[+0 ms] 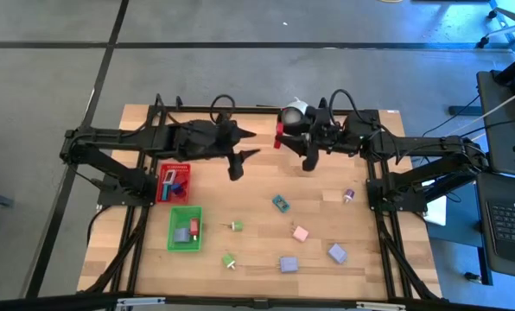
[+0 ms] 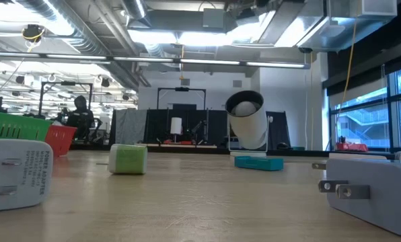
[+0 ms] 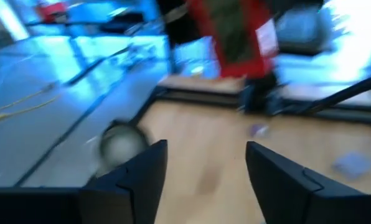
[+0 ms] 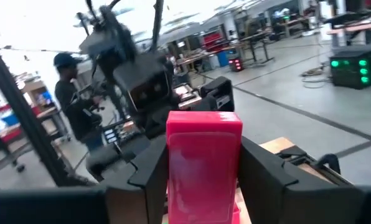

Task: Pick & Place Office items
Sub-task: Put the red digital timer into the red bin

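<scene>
My right gripper (image 1: 283,136) hangs above the table's far middle, shut on a red block (image 4: 204,149) that also shows in the high view as the red block (image 1: 279,134). My left gripper (image 1: 251,145) faces it from the left, open, with nothing between its fingers (image 3: 145,168). Small office items lie flat on the wood: a teal piece (image 1: 281,203), a pink block (image 1: 301,233), two lavender blocks (image 1: 337,253), a green block (image 1: 229,259) and a green pin (image 1: 234,226). My right gripper pinches the red block by its two opposite side faces (image 4: 173,168), one finger on each. The fingers come in level from the table's right side. The block is lifted clear of the table, and its free end (image 4: 204,121) sticks out past the fingertips.
A red mesh tray (image 1: 173,183) and a green mesh tray (image 1: 185,228) with pieces inside stand at the left. A white round object (image 1: 292,112) sits at the far edge behind the grippers. A small purple piece (image 1: 348,195) lies at the right. A person (image 4: 67,93) stands beyond the table.
</scene>
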Robot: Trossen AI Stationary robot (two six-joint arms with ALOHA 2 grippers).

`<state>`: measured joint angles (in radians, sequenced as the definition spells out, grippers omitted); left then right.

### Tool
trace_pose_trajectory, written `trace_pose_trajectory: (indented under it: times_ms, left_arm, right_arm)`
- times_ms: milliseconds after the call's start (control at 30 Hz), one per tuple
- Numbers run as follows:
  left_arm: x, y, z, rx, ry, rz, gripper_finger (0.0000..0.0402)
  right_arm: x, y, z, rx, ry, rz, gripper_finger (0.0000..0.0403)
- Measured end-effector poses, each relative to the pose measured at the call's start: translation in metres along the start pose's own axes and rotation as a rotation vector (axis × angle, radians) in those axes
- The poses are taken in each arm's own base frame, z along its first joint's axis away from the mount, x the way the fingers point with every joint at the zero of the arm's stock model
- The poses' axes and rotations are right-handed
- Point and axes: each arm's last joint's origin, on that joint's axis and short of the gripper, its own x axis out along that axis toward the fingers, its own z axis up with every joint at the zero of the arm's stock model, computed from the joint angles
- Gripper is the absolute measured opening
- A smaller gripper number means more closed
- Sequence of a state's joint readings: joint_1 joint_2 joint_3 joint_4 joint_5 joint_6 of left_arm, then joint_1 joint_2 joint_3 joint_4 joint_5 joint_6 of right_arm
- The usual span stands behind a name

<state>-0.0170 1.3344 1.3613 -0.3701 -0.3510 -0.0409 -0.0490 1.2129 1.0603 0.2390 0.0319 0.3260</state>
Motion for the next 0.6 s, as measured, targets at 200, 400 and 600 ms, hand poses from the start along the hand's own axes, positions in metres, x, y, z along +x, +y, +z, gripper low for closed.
trace_pose_trajectory:
  times_ms: [200,400,600]
  left_arm:
    - [-0.001,-0.004,0.012,-0.086,-0.112,-0.15,0.0264]
    - [-0.003,-0.003,0.021,-0.149,-0.204,-0.126,0.0291]
    - [0.003,-0.005,0.022,-0.141,-0.229,-0.13,0.0291]
  right_arm:
    - [0.0,0.002,-0.001,-0.103,0.021,0.075,0.0169]
    - [0.001,0.004,0.001,-0.181,-0.009,0.111,0.0172]
    - [0.009,0.01,-0.002,-0.186,-0.056,0.143,0.0168]
